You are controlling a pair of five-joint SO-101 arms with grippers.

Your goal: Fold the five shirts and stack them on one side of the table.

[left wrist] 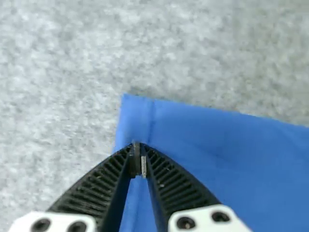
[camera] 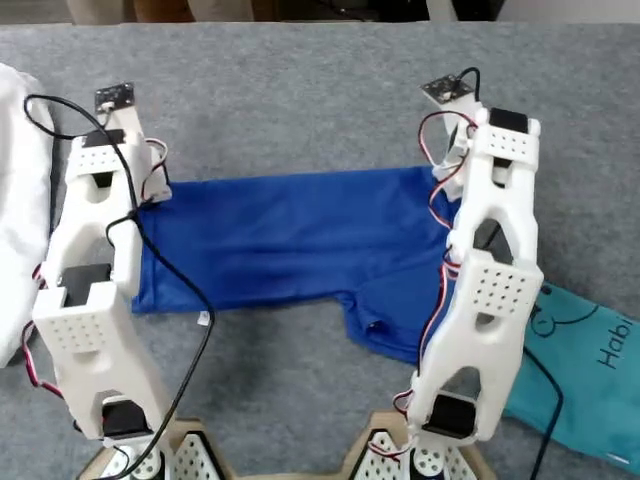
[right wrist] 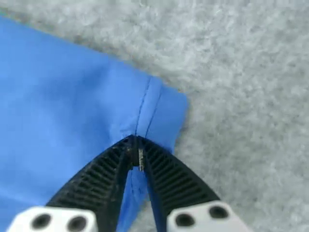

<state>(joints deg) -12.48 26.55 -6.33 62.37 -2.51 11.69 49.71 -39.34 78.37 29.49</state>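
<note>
A blue shirt (camera: pixel 290 235) lies spread across the middle of the grey table, folded lengthwise, with a sleeve sticking out toward the near side. My left gripper (left wrist: pixel 137 159) is shut on the blue shirt (left wrist: pixel 217 159) near its far left corner, close to the hem. At the far right corner my right gripper (right wrist: pixel 135 153) is shut on the blue shirt (right wrist: pixel 63 96) beside its stitched hem. In the high view the left arm (camera: pixel 100 220) stands over the shirt's left end and the right arm (camera: pixel 490 250) over its right end.
A white garment (camera: pixel 20 200) lies at the table's left edge. A teal shirt (camera: pixel 580 370) lies at the near right, partly under the right arm. Grey felt (camera: pixel 300 100) covers the table beyond the blue shirt.
</note>
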